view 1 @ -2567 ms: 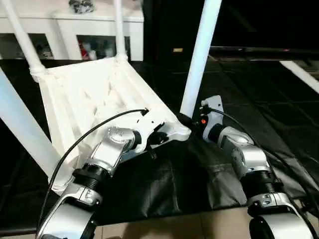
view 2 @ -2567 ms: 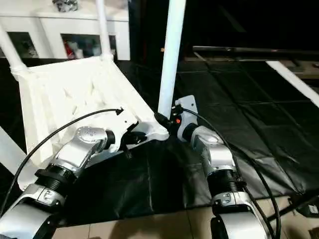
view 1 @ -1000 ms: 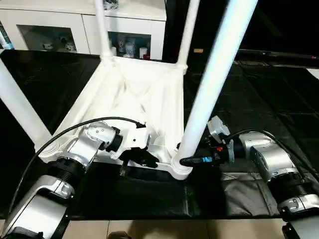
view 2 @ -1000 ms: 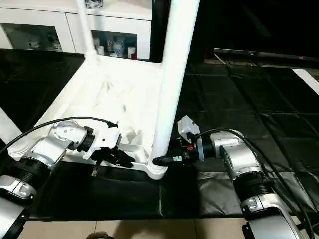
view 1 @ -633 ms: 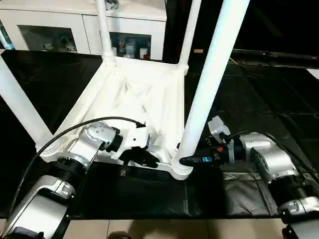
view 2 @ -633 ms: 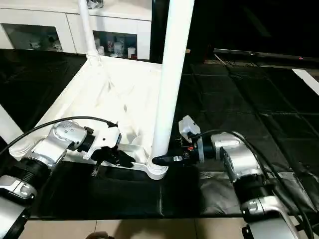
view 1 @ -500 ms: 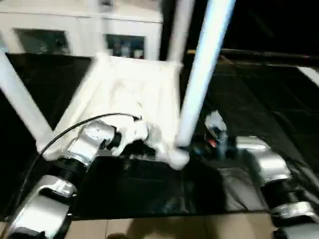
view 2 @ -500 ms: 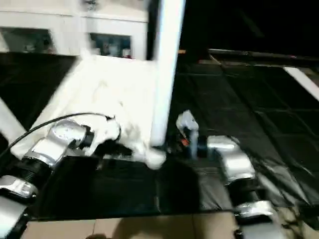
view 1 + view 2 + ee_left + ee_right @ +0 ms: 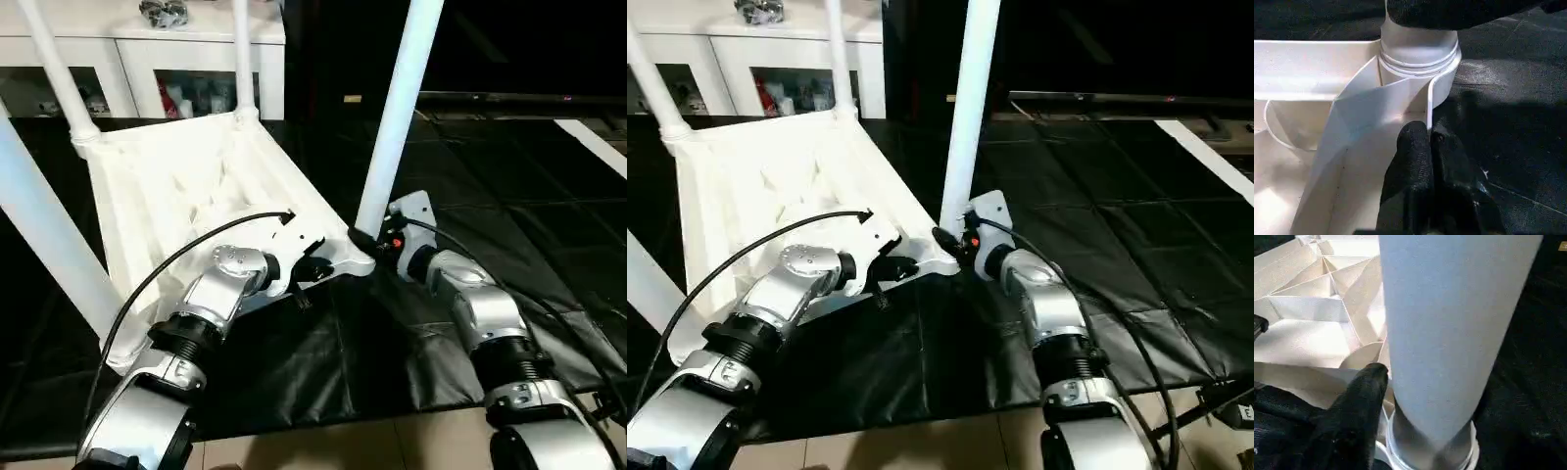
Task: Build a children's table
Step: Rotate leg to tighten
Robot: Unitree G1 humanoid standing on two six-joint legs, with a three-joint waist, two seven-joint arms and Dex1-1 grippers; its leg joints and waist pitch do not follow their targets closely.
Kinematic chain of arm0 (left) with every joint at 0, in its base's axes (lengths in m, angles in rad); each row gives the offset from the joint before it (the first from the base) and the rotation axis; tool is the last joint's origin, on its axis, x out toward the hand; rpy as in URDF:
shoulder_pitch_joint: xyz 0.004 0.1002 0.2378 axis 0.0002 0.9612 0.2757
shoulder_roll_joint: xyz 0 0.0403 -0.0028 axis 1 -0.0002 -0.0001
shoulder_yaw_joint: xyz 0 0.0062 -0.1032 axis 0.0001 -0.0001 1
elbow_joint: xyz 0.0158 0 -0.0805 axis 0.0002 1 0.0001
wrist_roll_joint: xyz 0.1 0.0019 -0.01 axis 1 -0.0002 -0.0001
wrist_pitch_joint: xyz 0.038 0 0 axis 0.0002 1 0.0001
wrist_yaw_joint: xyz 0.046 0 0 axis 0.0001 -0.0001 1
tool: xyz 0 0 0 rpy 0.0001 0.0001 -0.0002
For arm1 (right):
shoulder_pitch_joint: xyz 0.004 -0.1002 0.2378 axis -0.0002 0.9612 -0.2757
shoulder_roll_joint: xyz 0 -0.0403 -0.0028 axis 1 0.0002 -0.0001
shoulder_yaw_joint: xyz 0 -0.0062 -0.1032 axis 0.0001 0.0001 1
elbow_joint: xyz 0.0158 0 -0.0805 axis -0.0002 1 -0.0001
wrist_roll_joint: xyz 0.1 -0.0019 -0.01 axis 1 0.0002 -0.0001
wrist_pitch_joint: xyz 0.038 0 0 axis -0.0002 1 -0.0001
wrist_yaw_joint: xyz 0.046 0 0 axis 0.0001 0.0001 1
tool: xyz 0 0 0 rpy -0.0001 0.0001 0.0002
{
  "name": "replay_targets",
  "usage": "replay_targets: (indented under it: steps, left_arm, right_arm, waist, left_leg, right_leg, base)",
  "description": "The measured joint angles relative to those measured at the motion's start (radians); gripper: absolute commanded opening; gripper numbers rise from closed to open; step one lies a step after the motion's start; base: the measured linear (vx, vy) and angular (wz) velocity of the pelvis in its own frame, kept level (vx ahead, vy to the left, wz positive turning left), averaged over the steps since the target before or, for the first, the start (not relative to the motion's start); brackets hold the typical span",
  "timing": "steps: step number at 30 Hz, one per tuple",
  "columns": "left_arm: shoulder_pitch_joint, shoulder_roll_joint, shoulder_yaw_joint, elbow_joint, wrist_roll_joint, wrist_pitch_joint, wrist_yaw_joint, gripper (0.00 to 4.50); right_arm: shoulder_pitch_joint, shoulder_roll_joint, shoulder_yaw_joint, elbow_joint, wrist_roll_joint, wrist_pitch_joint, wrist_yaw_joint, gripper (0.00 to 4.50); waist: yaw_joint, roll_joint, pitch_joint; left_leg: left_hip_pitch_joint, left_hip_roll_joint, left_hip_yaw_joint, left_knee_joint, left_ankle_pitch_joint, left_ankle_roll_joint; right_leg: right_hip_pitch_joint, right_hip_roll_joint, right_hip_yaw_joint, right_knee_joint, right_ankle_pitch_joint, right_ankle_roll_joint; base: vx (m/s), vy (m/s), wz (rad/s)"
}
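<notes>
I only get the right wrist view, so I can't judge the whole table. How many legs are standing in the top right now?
Observer: Four legs rise from the corners of the upturned table top; the one in your view is the near right leg.
Operator: Where is the left gripper?
Observer: The left gripper is shut, its tips at the top's rim just beside that leg's socket.
Operator: What is the table lying on?
Observer: A black mat, with a white cabinet behind it.
</notes>
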Motion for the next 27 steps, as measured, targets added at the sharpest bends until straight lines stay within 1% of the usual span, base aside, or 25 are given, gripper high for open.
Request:
replay_targets:
  steps: [4,5,7,8,9,11,13,15,16,18,20,22,25,27]
  left_arm:
    - [0.0,0.024,-0.013,-0.012,0.007,-0.017,-0.02,0.0]
    - [0.001,0.028,-0.016,-0.013,0.007,-0.022,-0.029,0.0]
    - [0.001,0.048,-0.027,-0.015,0.006,-0.049,-0.069,0.0]
    - [0.001,0.057,-0.031,-0.015,0.006,-0.062,-0.087,0.0]
    - [0.002,0.068,-0.034,-0.015,0.006,-0.077,-0.105,0.0]
    - [0.007,0.094,-0.042,-0.012,0.005,-0.123,-0.15,0.0]
    - [0.012,0.126,-0.053,-0.012,0.001,-0.175,-0.211,0.0]
    - [0.014,0.154,-0.061,-0.012,-0.01,-0.2,-0.273,0.0]
    - [0.017,0.172,-0.069,-0.016,-0.022,-0.22,-0.323,0.0]
    - [0.02,0.194,-0.074,-0.017,-0.028,-0.243,-0.378,0.0]
    - [0.019,0.217,-0.088,-0.018,-0.03,-0.27,-0.432,0.0]
    - [0.019,0.229,-0.096,-0.018,-0.035,-0.295,-0.476,0.0]
    - [0.011,0.251,-0.118,-0.013,-0.032,-0.334,-0.525,0.0]
    - [0.009,0.258,-0.128,-0.013,-0.027,-0.351,-0.545,0.0]
  right_arm:
    - [0.02,0.005,0.002,-0.02,0.001,-0.017,0.023,3.35]
    - [0.026,0.003,0.002,-0.025,0.002,-0.024,0.033,3.35]
    - [0.044,-0.023,0.01,-0.038,0.018,-0.045,0.101,3.6]
    - [0.049,-0.034,0.012,-0.042,0.026,-0.048,0.133,3.6]
    - [0.057,-0.045,0.014,-0.048,0.032,-0.054,0.162,3.7]
    - [0.077,-0.073,0.023,-0.068,0.047,-0.063,0.227,3.92]
    - [0.085,-0.11,0.041,-0.073,0.068,-0.063,0.315,4.05]
    - [0.096,-0.143,0.052,-0.084,0.084,-0.062,0.394,4.05]
    - [0.104,-0.169,0.063,-0.097,0.098,-0.055,0.456,4.23]
    - [0.105,-0.192,0.082,-0.112,0.113,-0.047,0.531,4.41]
    - [0.105,-0.223,0.102,-0.121,0.121,-0.043,0.612,4.41]
    - [0.102,-0.251,0.114,-0.121,0.126,-0.043,0.672,4.41]
    - [0.088,-0.286,0.139,-0.114,0.138,-0.045,0.769,4.41]
    - [0.077,-0.298,0.141,-0.112,0.143,-0.061,0.81,4.15]
  waist:
    - [-0.003,-0.001,0.001]
    - [-0.003,-0.001,0.001]
    - [-0.001,-0.001,0.001]
    - [0.0,-0.001,0.001]
    - [0.001,-0.002,0.001]
    - [0.006,-0.001,0.001]
    - [0.011,-0.002,0.001]
    - [0.016,-0.001,0.002]
    - [0.022,-0.001,0.002]
    - [0.031,-0.002,0.002]
    - [0.046,-0.001,0.002]
    - [0.057,-0.002,0.002]
    - [0.063,-0.001,0.002]
    - [0.066,-0.002,0.002]
  left_leg:
    - [0.0,0.0,0.0,0.0,0.0,0.0]
    - [0.0,0.0,0.0,0.0,0.0,0.0]
    - [0.0,0.0,0.0,-0.001,0.0,0.0]
    - [-0.001,0.0,0.0,-0.001,0.0,0.0]
    - [-0.001,0.0,0.0,-0.001,0.0,0.0]
    - [-0.001,0.0,0.0,-0.002,0.0,0.0]
    - [-0.001,0.0,0.0,-0.002,0.0,0.0]
    - [-0.002,0.0,0.0,-0.002,0.0,0.001]
    - [-0.003,0.0,0.0,-0.002,-0.001,0.001]
    - [-0.003,0.0,0.0,-0.001,-0.001,0.001]
    - [-0.003,0.0,0.001,-0.001,-0.001,0.002]
    - [-0.003,0.0,0.001,0.0,-0.001,0.002]
    - [-0.003,0.001,0.001,0.002,-0.002,0.003]
    - [-0.003,0.001,0.001,0.002,-0.002,0.003]
  right_leg:
    - [-0.001,0.0,0.0,0.0,0.0,0.0]
    - [-0.002,0.0,0.0,0.0,0.0,0.0]
    - [-0.004,0.0,0.0,-0.001,0.0,0.0]
    - [-0.004,0.0,0.0,-0.001,0.0,0.0]
    - [-0.004,0.0,0.0,-0.001,0.0,-0.001]
    - [-0.005,0.0,0.0,-0.001,0.001,-0.001]
    - [-0.005,0.0,0.0,-0.001,0.001,-0.001]
    - [-0.005,0.0,0.0,-0.001,0.001,-0.001]
    - [-0.005,0.0,0.0,-0.001,0.001,-0.003]
    - [-0.005,0.0,0.0,-0.001,0.002,-0.004]
    - [-0.005,0.0,0.0,-0.001,0.002,-0.004]
    - [-0.005,0.0,0.0,-0.001,0.002,-0.004]
    - [-0.005,0.0,0.0,-0.001,0.002,-0.004]
    - [-0.005,0.0,0.0,0.0,0.001,-0.003]
  base:
    - [0.0,0.0,0.0]
    - [0.0,0.0,0.0]
    - [0.0,0.0,0.0]
    - [0.0,0.0,0.0]
    - [0.0,0.0,0.0]
    - [0.0,0.0,0.0]
    - [0.0,0.0,0.0]
    - [0.0,0.0,0.0]
    - [0.0,0.0,0.0]
    - [0.0,0.0,0.0]
    - [0.0,0.0,0.0]
    - [0.0,0.0,0.0]
    - [0.0,0.0,0.0]
    - [0.0,0.0,0.0]
